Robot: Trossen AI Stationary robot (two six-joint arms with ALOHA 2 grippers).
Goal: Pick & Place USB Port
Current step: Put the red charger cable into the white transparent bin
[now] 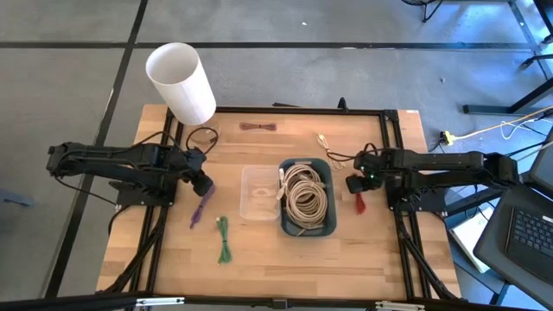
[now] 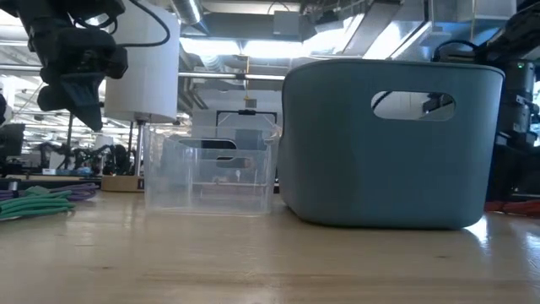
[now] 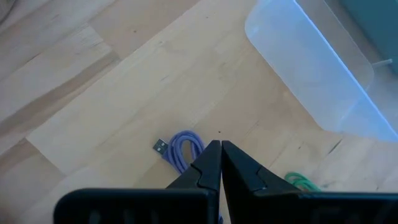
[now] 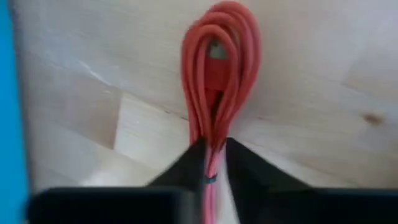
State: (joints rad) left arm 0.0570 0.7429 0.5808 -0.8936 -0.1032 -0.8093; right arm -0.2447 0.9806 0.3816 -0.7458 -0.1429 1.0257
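Note:
A red coiled USB cable (image 1: pixel 359 204) (image 4: pixel 217 74) lies on the wood right of the blue-grey bin, with my right gripper (image 1: pixel 355 185) (image 4: pixel 214 155) closing on it. A purple coiled cable (image 1: pixel 200 209) (image 3: pixel 183 149) lies flat on the table left of the clear container. My left gripper (image 1: pixel 205 186) (image 3: pixel 221 146) hangs above the purple cable with its fingers shut on nothing. In the low view that gripper (image 2: pixel 94 125) is clear of the table. A green cable (image 1: pixel 224 238) lies nearer the table's near edge. My right gripper is closing on the red cable's bundled strands (image 4: pixel 210 163) with its two fingers, close to a small teal tie. The fingers come down at a slant and lie across the bundle. The looped end (image 4: pixel 219 25) stretches out ahead of the fingertips, close over the wood.
The blue-grey bin (image 1: pixel 327 226) holds beige coiled cables, and the clear container (image 1: pixel 246 207) stands against its left side. A white cylinder (image 1: pixel 181 82) stands at the far left corner. A brown cable (image 1: pixel 257 127) and a pale cable (image 1: pixel 324 141) lie near the far edge.

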